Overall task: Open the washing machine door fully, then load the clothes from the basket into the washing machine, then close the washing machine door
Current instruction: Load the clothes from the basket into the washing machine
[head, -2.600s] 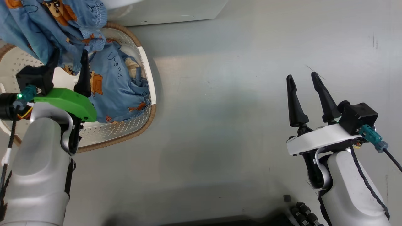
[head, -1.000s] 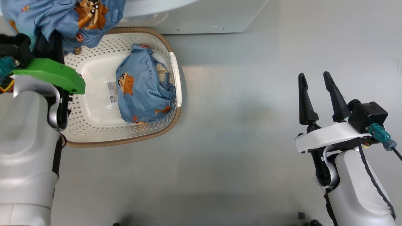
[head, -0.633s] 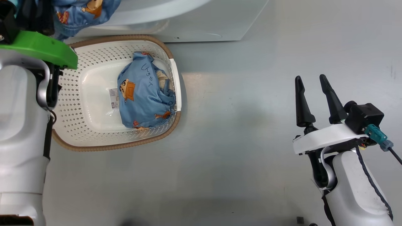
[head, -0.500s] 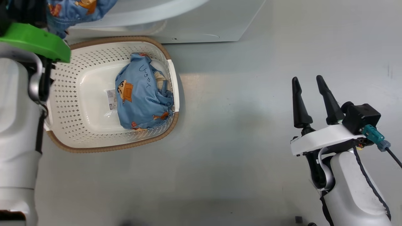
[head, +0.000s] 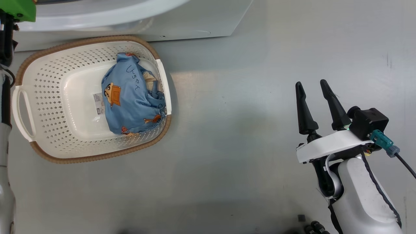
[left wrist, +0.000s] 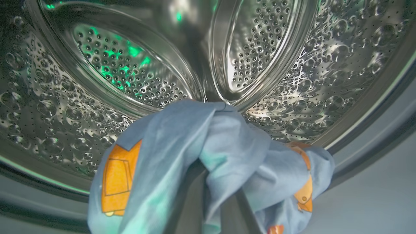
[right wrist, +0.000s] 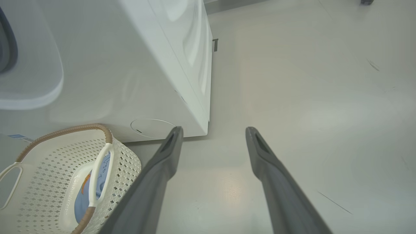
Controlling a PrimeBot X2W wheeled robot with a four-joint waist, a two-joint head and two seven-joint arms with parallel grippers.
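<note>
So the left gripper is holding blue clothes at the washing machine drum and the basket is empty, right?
Not quite: the basket is not empty. The head view shows one blue garment lying in it. The rest holds: in the left wrist view the left gripper holds blue clothes at the washing machine drum.

basket (head: 87, 158) before washing machine (head: 195, 19), clothes (head: 130, 104) in basket's right half

- Basket (head: 32, 149): cream, perforated, brown-rimmed, upright just beside washing machine (head: 195, 19).
- Blue printed garment (head: 130, 97): bunched at basket's right end.
- Second garment (left wrist: 211, 146): draped inside steel drum (left wrist: 325, 65).
</note>
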